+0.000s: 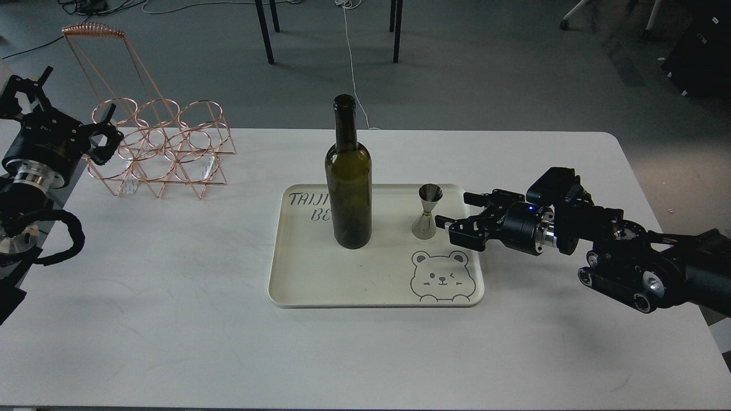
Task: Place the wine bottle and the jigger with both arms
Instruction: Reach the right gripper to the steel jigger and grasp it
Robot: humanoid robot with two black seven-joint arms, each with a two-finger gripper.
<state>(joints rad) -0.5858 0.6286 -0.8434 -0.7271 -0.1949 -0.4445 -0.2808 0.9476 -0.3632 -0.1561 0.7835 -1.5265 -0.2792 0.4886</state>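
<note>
The dark olive-green wine bottle (348, 182) stands upright on the cream tray (320, 285), left of centre. The silver jigger (427, 211) stands upright on the tray to the bottle's right. My right gripper (454, 210) is open over the tray's right rim, its fingertips just right of the jigger and not touching it. My left gripper (68, 111) is open at the table's far left edge, next to the copper rack and far from the bottle.
A copper wire bottle rack (157, 145) stands at the back left of the white table (171, 319). The tray has a bear drawing (440, 277) at its front right. Chair legs and cables lie on the floor behind the table.
</note>
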